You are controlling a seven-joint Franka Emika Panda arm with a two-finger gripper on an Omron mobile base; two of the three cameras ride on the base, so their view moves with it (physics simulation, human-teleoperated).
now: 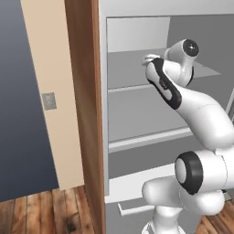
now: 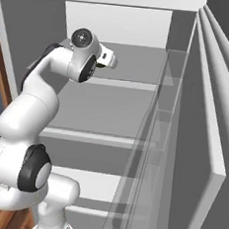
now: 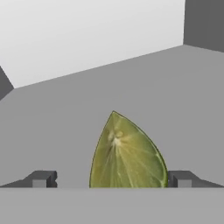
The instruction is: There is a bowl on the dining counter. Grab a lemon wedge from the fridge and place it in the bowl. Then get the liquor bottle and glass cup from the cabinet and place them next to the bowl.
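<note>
A yellow-green lemon wedge [image 3: 127, 153] stands on its flat side on the grey upper shelf [image 3: 175, 96] of the fridge. It sits right between the two dark fingertips [image 3: 41, 179] of my gripper [image 3: 111, 179], with a gap to the left tip and the right tip close by its edge. The jaws stand wide open around it and hold nothing. In the base views my arm reaches into the open fridge, with the hand [image 2: 109, 59] over the top shelf [image 1: 132, 75].
The fridge has several grey shelves [image 2: 107, 106] and a white back wall [image 3: 87, 30]. Its open door with clear bins [image 2: 158, 140] stands to the right. A wooden side panel [image 1: 84, 114] borders the fridge on the left, above the wood floor [image 1: 41, 215].
</note>
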